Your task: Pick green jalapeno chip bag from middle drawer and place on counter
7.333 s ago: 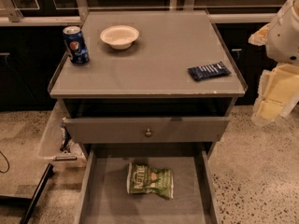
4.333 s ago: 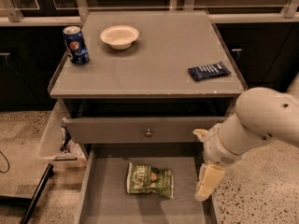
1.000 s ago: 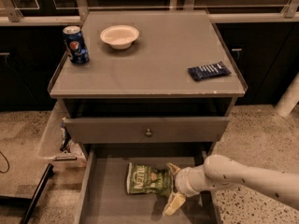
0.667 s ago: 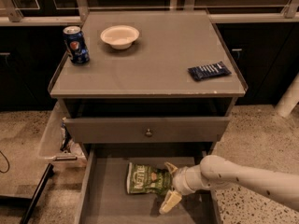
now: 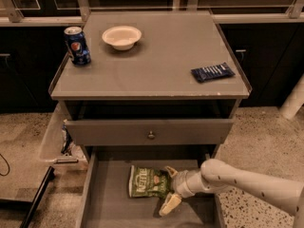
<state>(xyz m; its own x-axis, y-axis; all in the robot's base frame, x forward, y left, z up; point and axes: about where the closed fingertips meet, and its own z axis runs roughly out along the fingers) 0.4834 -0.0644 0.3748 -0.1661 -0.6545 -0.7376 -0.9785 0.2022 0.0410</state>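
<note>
A can [image 5: 77,45] and a bowl [image 5: 122,36] stand at the left of the counter [image 5: 161,65]. Below, the bag [image 5: 145,181] lies flat in the drawer [image 5: 107,198]. The gripper [image 5: 167,188] sits at its right end, fingers spread, not clamped on it. A blue bar [image 5: 212,72] lies on the counter's right.

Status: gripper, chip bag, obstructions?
Gripper open, low in the middle drawer, at bag's right end. Green jalapeno chip bag flat on drawer floor, not lifted. Nothing in the way.
</note>
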